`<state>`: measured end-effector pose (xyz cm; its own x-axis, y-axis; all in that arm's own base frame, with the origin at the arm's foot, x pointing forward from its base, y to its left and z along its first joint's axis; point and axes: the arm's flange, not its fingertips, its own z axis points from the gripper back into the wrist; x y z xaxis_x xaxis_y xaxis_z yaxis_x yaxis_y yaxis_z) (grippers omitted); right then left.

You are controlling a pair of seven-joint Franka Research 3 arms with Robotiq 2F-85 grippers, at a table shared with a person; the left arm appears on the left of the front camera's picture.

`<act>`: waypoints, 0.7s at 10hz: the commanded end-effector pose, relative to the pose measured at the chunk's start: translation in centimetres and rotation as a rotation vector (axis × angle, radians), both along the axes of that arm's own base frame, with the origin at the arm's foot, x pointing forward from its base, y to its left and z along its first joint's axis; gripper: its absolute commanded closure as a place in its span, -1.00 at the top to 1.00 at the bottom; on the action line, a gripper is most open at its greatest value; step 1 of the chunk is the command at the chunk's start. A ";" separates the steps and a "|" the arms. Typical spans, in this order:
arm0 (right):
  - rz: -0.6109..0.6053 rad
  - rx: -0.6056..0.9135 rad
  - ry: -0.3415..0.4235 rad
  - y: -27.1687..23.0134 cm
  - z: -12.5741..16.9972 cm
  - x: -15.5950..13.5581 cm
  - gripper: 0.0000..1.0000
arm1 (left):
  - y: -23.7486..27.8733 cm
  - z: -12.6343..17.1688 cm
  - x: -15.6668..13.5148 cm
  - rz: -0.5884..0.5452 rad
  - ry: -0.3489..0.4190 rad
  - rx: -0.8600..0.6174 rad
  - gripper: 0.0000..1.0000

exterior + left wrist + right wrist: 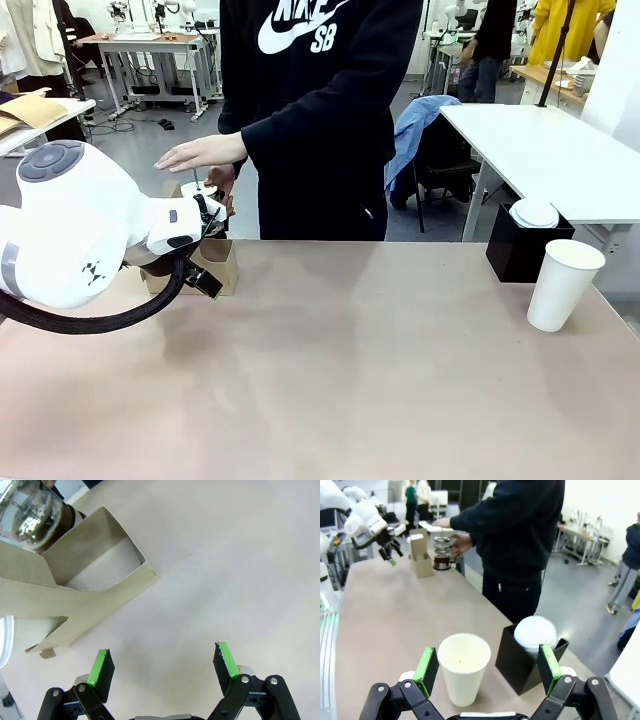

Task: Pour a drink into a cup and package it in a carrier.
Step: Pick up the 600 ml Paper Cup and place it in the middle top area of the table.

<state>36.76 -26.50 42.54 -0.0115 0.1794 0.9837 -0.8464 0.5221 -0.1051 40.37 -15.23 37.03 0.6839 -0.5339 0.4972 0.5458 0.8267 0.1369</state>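
Items on the worktop (350, 370) are counted as follows: two cups (563, 284), one carrier (220, 265), one French press (441, 554) and one black box (520, 250) topped by white lids (534, 212). Two robot hands are counted, the left hand (161, 650) and the right hand (487, 649). Two hands of the person are also counted, a gripping hand (222, 185) and a flat hand (200, 152).

One cup is stood upright and open-topped at 3 o'clock on the worktop in the front view. It is just beside the black box, which is set at 11 o'clock from it. In the right wrist view the cup is seen ahead of the right hand, framed between the green pads (427, 665) and nearer the pad at 9 o'clock. The right hand is spread fully apart and nothing is held in it.

The carrier is placed at 10 o'clock on the worktop, near the far edge. The left hand is pointed down at the worktop with its jaws wide apart and nothing gripped. The carrier is found at 10 o'clock from it in the left wrist view, near the pads but apart from them. The French press is seen at 11 o'clock, beyond the carrier, with the drink (56, 526) visible as a dark layer in its lower part. The press is grasped by the gripping hand, while the flat hand is laid above its plunger.
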 end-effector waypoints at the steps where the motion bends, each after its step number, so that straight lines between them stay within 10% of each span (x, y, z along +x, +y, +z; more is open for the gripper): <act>1: 0.020 0.010 -0.051 -0.5 -5.0 0.3 1.00 | 0.0 0.0 0.0 0.000 0.000 -0.002 1.00; 5: -0.008 0.004 0.104 1.0 -7.0 0.7 1.00 | 0.0 0.0 0.0 0.000 0.000 -0.002 1.00; 7: 0.043 0.053 0.029 1.2 -10.0 -2.1 1.00 | 0.0 0.0 0.0 0.000 0.000 -0.002 1.00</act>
<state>35.76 -25.33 32.58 0.0328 0.1419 0.9893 -0.8716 0.4885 -0.0412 40.36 -15.23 37.03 0.6840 -0.5341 0.4970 0.5459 0.8266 0.1370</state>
